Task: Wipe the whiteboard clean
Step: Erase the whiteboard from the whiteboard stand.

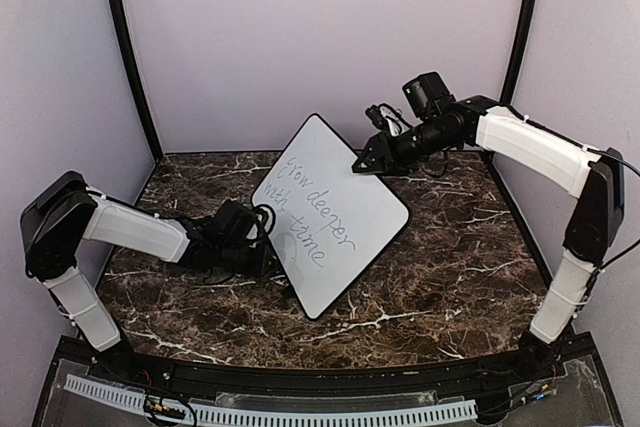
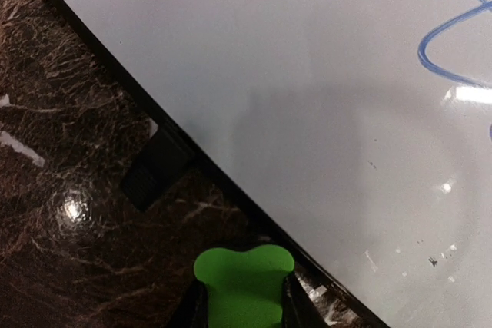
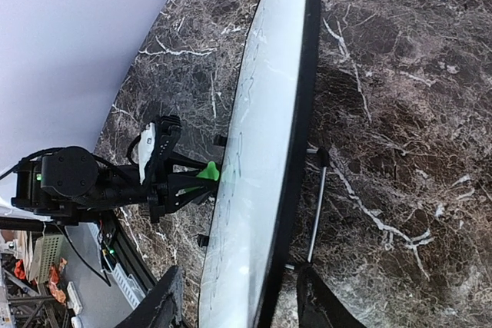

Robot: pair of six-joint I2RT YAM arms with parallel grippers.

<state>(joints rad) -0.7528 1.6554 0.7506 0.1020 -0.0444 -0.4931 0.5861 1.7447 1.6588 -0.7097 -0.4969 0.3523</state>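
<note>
Left fingers (image 2: 190, 314) pinch a green eraser (image 2: 242, 286) just beside the whiteboard (image 1: 335, 217), standing mid tabletop (image 1: 450, 267); right fingers (image 3: 165, 301) are closing on its far-right edge.

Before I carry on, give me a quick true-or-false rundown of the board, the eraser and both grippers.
1. The left gripper holds a green eraser. True.
2. The whiteboard is wiped clean. False: handwriting runs down its face.
3. The right gripper has a finger on each side of the board's edge. True.
4. The board lies flat on the table. False: it stands tilted, with a thin support rod behind it.
5. The eraser is on the lettering. False: it is by the board's black frame, away from the writing.
</note>
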